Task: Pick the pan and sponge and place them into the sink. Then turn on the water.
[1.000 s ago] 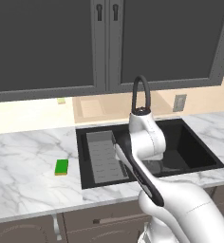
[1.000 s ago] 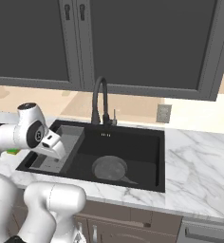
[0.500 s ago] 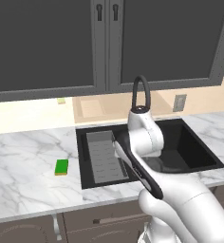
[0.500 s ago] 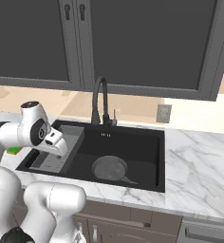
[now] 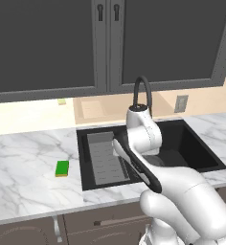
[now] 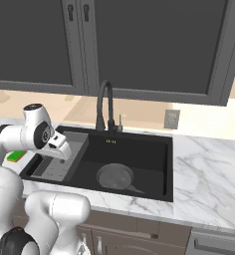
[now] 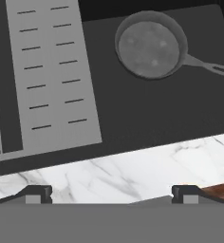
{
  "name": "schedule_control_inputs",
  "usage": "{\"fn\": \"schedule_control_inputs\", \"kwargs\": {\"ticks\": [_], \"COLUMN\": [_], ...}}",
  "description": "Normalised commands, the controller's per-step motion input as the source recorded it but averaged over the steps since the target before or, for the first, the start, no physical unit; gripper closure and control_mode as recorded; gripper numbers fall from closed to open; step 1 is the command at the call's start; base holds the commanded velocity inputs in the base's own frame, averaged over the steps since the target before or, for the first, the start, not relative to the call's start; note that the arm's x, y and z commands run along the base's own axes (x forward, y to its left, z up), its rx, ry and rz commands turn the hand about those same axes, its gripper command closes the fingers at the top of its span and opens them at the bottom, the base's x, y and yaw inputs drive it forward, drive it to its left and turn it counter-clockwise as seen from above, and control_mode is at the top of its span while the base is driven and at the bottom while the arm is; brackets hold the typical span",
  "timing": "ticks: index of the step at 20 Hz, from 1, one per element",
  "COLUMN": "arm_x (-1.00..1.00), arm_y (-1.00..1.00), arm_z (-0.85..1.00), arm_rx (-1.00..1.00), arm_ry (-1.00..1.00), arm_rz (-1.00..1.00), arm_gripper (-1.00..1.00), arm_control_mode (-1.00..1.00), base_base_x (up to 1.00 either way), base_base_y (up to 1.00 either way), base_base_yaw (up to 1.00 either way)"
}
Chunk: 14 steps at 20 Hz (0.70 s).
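One item down so far: the pan (image 7: 152,44) sits flat on the floor of the sink (image 6: 154,144), handle pointing away from the grey ribbed tray (image 7: 52,76) next to it. Sponge (image 5: 62,168) is on the marble worktop (image 5: 24,177), left of the sink and well apart from it. Gripper (image 7: 111,193) hangs over the sink's front edge with the jaws spread wide, nothing in them.

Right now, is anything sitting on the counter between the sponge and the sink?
Nothing visible does. The sponge lies on bare marble left of the sink, and the pan is already in the basin.
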Motion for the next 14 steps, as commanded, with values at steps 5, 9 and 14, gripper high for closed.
{"fn": "schedule_control_inputs", "kwargs": {"ticks": [5,9,14], "arm_x": [0.01,0.00,0.01], "arm_y": [0.26,0.39,0.36], "arm_z": [0.14,0.03,0.00], "arm_rx": [0.00,0.00,0.00], "arm_ry": [0.05,0.02,0.00], "arm_rz": [0.03,0.08,0.10], "arm_gripper": [-1.00,-1.00,-1.00], "arm_control_mode": [-1.00,-1.00,-1.00], "base_base_x": [0.00,0.00,0.00], "base_base_y": [0.00,0.00,0.00], "base_base_yaw": [0.00,0.00,0.00]}}
